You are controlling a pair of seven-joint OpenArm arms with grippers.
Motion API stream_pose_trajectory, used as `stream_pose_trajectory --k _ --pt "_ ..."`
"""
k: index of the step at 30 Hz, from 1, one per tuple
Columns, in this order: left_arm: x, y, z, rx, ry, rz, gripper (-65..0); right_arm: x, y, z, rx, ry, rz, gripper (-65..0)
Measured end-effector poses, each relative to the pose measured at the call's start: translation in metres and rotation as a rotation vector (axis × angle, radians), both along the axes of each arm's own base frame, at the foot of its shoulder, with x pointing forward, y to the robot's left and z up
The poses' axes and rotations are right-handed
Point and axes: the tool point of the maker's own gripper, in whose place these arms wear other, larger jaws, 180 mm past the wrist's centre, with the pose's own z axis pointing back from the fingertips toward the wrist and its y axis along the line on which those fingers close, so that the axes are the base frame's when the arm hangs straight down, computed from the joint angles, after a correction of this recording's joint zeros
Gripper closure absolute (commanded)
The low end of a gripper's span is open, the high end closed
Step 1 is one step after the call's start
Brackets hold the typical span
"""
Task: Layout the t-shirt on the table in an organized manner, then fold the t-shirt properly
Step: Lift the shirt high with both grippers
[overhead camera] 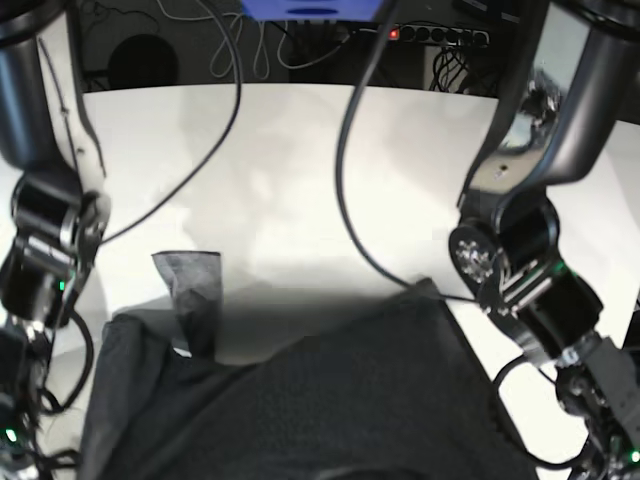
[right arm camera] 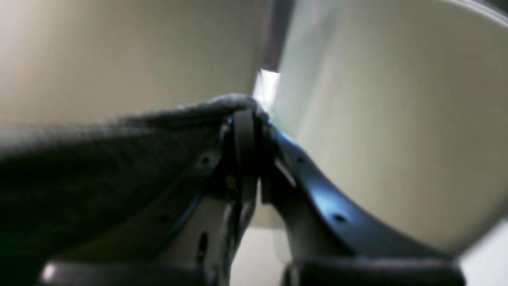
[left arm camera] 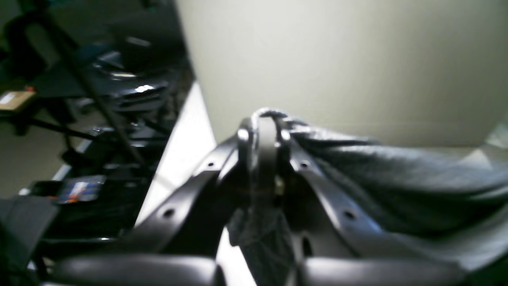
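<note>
Holding the t-shirt [overhead camera: 330,400] up by two spots, both arms are working together over the table [overhead camera: 300,160]. The left gripper [left arm camera: 265,119] is squeezing its jaws tight on a bit of the dark grey cloth, and the cloth is hanging away from it to one side. The right gripper [right arm camera: 244,109] is doing the same, with its jaws clenched on an edge of the t-shirt, and the cloth is stretching off from it.

From the base view, most of the t-shirt is hanging over the near part of the table, and it is running out of the bottom of the picture. It is looking wrinkly and bunched, not flat. One sleeve [overhead camera: 190,295] is sticking up past the far edge of the shirt's body, and it is folded over on itself.

Some things could be going wrong soon. Each pinch is looking small, right at the tips of the jaws, so if the arms pull apart too hard, the cloth may be slipping out of one side. Then the shirt would be dropping in a heap. If one arm is moving faster than the other, the shirt may be landing crooked. The bent sleeve may be staying tucked if it is not pulled out. The t-shirt is also hanging close to the near edge of the table, so a loose part may be sliding off.
</note>
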Motion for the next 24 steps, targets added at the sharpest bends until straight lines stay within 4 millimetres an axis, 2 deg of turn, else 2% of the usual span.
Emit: stream_pose_trajectory --k 3,5,8,10,12,13,15,17,19,20,22,23,24 --pt "0.009 -0.008 0.010 -0.018 -0.001 -0.026 0.0 0.016 0.014 0.022 -0.012 -0.017 0.037 0.0" --pt "0.012 -0.012 0.024 -0.024 -0.019 -0.039 0.0 0.022 0.021 0.055 -0.018 -0.066 0.056 0.0" --pt "0.012 -0.013 0.069 -0.025 -0.095 -0.041 0.0 0.019 0.020 0.124 -0.010 -0.190 0.058 0.0" --pt "0.008 -0.013 0.102 -0.026 -0.166 -0.043 0.0 0.010 0.016 0.151 -0.008 -0.267 0.055 0.0" --pt "0.003 -0.011 0.120 -0.026 -0.216 -0.042 0.0 0.005 0.010 0.152 -0.018 -0.270 0.039 0.0" --pt "0.002 -0.010 0.120 -0.026 -0.217 -0.039 0.0 0.002 0.004 0.148 -0.010 -0.265 0.025 0.0" --pt "0.005 -0.007 0.104 -0.017 -0.163 -0.027 0.0 -0.004 -0.013 0.142 -0.007 -0.229 -0.016 0.0" --pt "0.004 -0.007 0.092 -0.010 -0.132 -0.022 0.0 -0.021 -0.031 0.151 -0.016 -0.247 -0.071 0.0" --pt "-0.004 -0.003 0.100 0.001 -0.161 -0.003 0.0 -0.042 -0.040 0.166 -0.030 -0.326 -0.086 0.0" --pt "-0.008 0.000 0.111 0.000 -0.197 0.006 0.0 -0.050 -0.044 0.165 -0.043 -0.335 -0.098 0.0" --pt "-0.021 0.007 0.135 0.004 -0.265 0.031 0.0 -0.062 -0.049 0.148 -0.061 -0.317 -0.124 0.0" --pt "-0.027 0.008 0.139 0.003 -0.282 0.033 0.0 -0.066 -0.048 0.131 -0.074 -0.284 -0.133 0.0" --pt "-0.031 0.011 0.131 0.018 -0.261 0.048 0.0 -0.069 -0.046 0.111 -0.089 -0.236 -0.138 0.0"
